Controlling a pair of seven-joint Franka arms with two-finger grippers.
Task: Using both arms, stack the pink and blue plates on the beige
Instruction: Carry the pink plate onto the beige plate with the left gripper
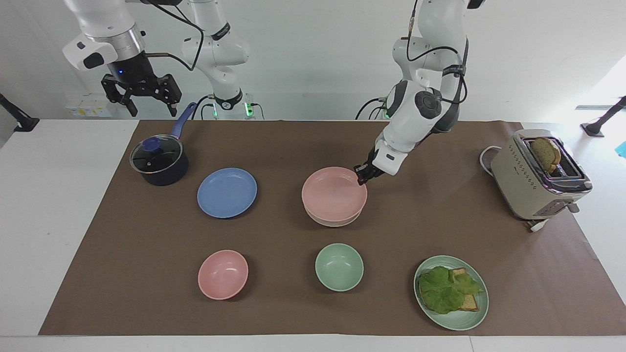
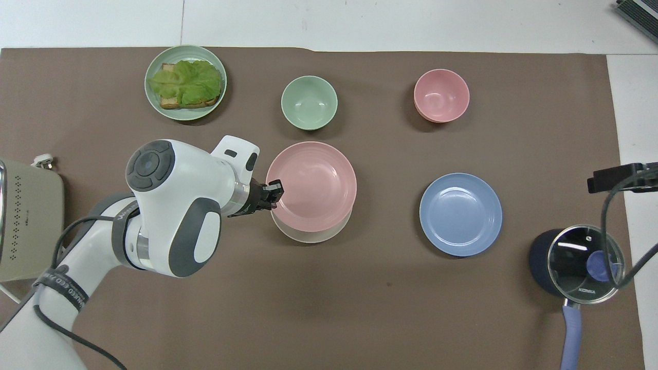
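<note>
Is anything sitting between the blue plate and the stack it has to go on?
Nothing visible does. The blue plate lies flat beside the pink plate, which the left pincer holds over the beige plate, with bare mat between them.

Pink plate [image 1: 334,193] over beige plate [image 1: 334,222], mid-table; blue plate [image 1: 227,192] beside, twd right-arm end.

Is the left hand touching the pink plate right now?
Touching. In the facing view the left hand is shut on the rim of the pink plate, which sits over the beige plate.
</note>
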